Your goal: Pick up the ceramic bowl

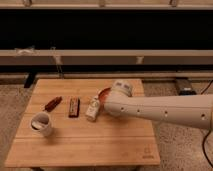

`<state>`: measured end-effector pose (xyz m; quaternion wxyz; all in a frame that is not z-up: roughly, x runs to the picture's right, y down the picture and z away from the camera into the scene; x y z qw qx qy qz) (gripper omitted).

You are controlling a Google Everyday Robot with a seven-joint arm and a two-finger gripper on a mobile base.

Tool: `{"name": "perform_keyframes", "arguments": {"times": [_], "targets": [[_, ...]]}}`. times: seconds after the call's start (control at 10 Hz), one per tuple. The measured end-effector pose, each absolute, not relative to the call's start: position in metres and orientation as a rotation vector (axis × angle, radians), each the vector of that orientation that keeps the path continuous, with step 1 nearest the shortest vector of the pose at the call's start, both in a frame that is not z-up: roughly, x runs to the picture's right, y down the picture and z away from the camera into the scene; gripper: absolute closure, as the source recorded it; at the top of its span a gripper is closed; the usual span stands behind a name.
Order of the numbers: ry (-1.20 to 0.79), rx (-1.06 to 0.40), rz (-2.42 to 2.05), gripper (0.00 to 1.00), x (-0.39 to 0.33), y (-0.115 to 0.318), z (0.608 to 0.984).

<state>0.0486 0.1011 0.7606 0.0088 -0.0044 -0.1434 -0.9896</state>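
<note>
The orange-red ceramic bowl (pixel 103 94) is held up above the wooden table (pixel 80 145), right of centre near the far edge. Only its left rim and a bit of its glossy inside show; my white arm (pixel 165 111) covers the rest. The arm reaches in from the right. My gripper (pixel 112 100) is at the end of the arm, down over the bowl, mostly hidden behind the rounded wrist (pixel 121 88).
A small white carton (pixel 93 108) lies just left of the bowl, close to the gripper. Further left are a brown snack bar (pixel 74 106), a red-brown packet (pixel 52 103) and a white mug (pixel 41 123). A dark shelf wall runs behind the table.
</note>
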Motion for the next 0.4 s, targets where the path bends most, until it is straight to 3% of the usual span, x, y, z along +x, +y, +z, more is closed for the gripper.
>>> {"name": "perform_keyframes", "arguments": {"times": [0.4], "targets": [[-0.447,-0.009,-3.095,0.86,0.0475,0.1006,0.7601]]}}
